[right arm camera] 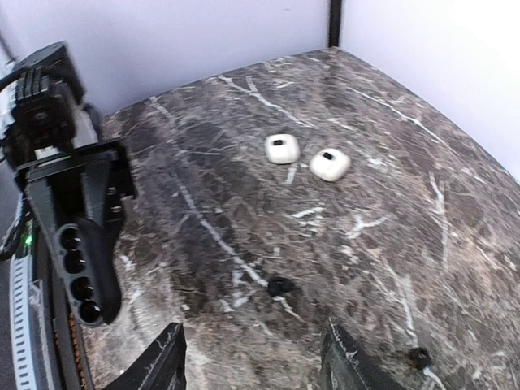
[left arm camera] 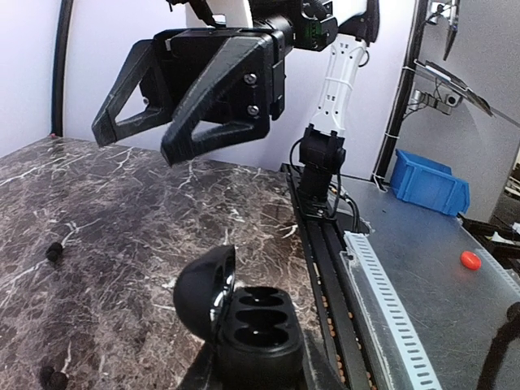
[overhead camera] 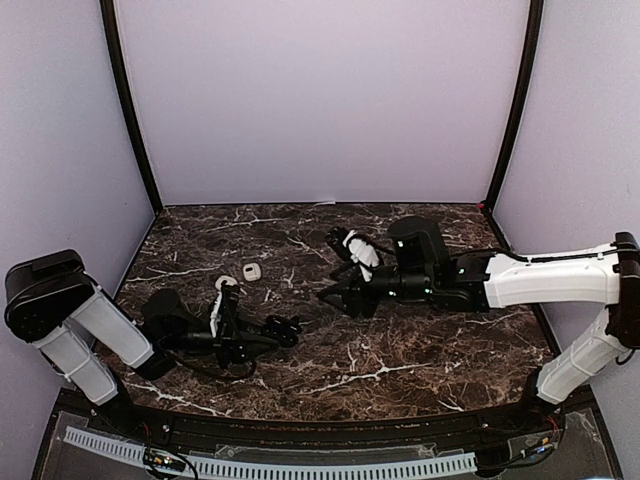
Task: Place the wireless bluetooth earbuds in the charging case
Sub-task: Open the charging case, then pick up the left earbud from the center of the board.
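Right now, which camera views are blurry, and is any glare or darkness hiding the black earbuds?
Right wrist view: soft and slightly blurred, a black earbud reads as a dark blob on the dark marble table. Left wrist view: sharp, with a bright glint on the lid of the open black charging case. Top view: evenly lit, but black parts melt into the marble.

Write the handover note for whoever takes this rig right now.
Left hand: shut on the black case, lid open, sockets empty.
Right hand: open, holding nothing, raised well above the table.
Things: two black earbuds lie loose on the table just ahead of the right hand. Two white cases sit farther off. No white earbuds in sight.
Done: case gripped and open.
Left: pick up each black earbud and seat it in the case.
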### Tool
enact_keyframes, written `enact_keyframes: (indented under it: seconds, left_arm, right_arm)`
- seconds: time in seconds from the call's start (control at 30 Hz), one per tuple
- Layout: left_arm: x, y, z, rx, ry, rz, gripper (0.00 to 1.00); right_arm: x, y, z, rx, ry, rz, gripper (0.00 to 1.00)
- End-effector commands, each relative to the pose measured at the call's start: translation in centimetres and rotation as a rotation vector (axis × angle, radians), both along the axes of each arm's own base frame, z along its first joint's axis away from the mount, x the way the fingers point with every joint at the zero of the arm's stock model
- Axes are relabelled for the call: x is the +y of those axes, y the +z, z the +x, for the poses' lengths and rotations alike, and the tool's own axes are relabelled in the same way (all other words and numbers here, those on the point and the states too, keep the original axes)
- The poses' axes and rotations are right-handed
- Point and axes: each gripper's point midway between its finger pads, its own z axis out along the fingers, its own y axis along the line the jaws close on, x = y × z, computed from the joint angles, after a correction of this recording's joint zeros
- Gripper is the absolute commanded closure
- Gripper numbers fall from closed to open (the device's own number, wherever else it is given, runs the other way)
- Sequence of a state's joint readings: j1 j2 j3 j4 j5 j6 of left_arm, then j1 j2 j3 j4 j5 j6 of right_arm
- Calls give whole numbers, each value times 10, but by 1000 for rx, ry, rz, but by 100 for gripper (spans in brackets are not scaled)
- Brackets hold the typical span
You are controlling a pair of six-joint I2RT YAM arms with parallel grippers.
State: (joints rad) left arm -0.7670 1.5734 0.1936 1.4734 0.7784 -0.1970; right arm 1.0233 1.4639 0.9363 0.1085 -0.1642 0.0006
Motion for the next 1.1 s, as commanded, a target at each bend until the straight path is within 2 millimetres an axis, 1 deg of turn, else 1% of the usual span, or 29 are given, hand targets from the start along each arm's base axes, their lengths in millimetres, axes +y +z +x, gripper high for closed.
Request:
enact_keyframes:
  seconds: [0.0,0.17,0.3,0.33,0.37,0.43,0.5,0.53,0.57,0.67,0.73,0.9,1.07]
  left_arm:
    - [13,15,18,7,95,-51,85]
    - [20,14,30,32,150,-48,85]
    - [21,14,31,31,151,-53,85]
    - [21,14,31,30,150,-53,85]
    - [21,14,30,30,150,-53,85]
    - [21,14,30,27,149,-52,85]
    - [21,14,31,27,151,-51,85]
    - [21,14,30,28,149,-51,85]
    - [21,14,30,28,147,-51,85]
    - [21,14,30,28,143,-51,85]
    - [21,14,29,28,141,-51,85]
    - [20,13,28,31,134,-48,85]
    - [20,12,28,30,132,-46,85]
  right_arm:
    - [-35,-4,47,41,-200,-11,46]
    - [-65,-32,86,119,-371,-114,54]
    - [-82,-53,114,237,-469,-147,62]
    - [-86,-65,122,275,-491,-165,64]
    - [-89,-72,129,303,-516,-175,68]
    - [-95,-85,142,340,-554,-191,71]
    - [-100,-99,152,358,-591,-214,72]
    - [-97,-97,161,348,-599,-207,72]
    - [-95,-100,165,343,-604,-212,72]
    - [-93,-112,177,334,-617,-243,72]
    - [-88,-120,181,340,-605,-253,72]
    - [-79,-133,184,356,-584,-260,73]
    - [-81,-147,187,358,-594,-289,73]
